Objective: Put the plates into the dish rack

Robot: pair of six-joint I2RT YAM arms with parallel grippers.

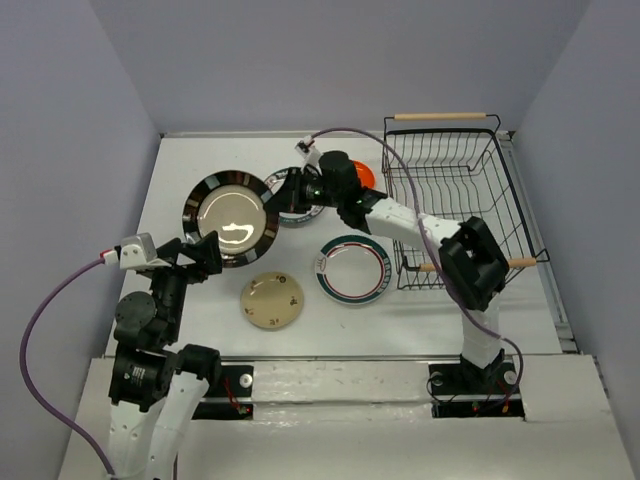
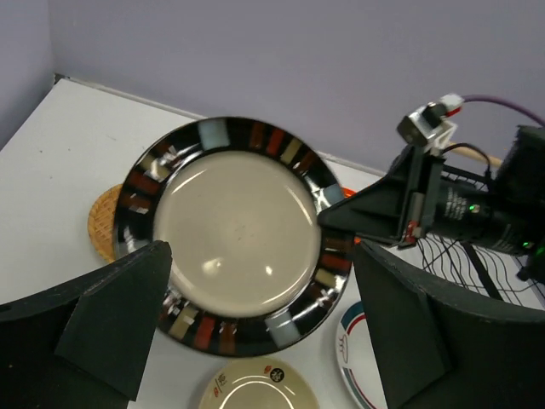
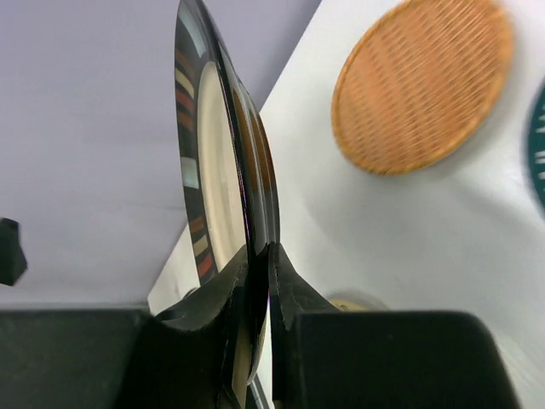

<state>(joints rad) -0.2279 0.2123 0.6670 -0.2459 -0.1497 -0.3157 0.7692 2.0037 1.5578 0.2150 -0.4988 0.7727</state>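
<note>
Top external view: at the far left, your left end effector (image 1: 207, 252) stands with its jaws fully apart and nothing in them. It sits just beside the near-left rim of the cream plate with the dark rim (image 1: 232, 215); whether it touches that rim you cannot tell.

That plate is up off the worktop (image 1: 200, 325), its face turned roughly toward the overhead camera. In the left wrist view the woven tan plate (image 2: 104, 223) peeks out from under its left edge.

On the plate's right rim sits your right end effector (image 3: 260, 256), closed down to a thin pinch. The right wrist view shows one finger on each face and the plate edge-on between them.

Moving right, the beige plate (image 1: 272, 300) and the green-and-red striped plate (image 1: 353, 270) lie flat on the near side. Another patterned-rim plate (image 1: 300, 215) is partly hidden beneath the right wrist. The small orange-red plate (image 1: 364, 176) shows just behind that arm.

The dish rack (image 1: 450, 185) stands at the far right with no plate in it. So the rack lies to the right of the held plate, across the other plates, and the right arm is clearly the nearer one. You would probably want the plate turned on edge before it goes between the wires.
</note>
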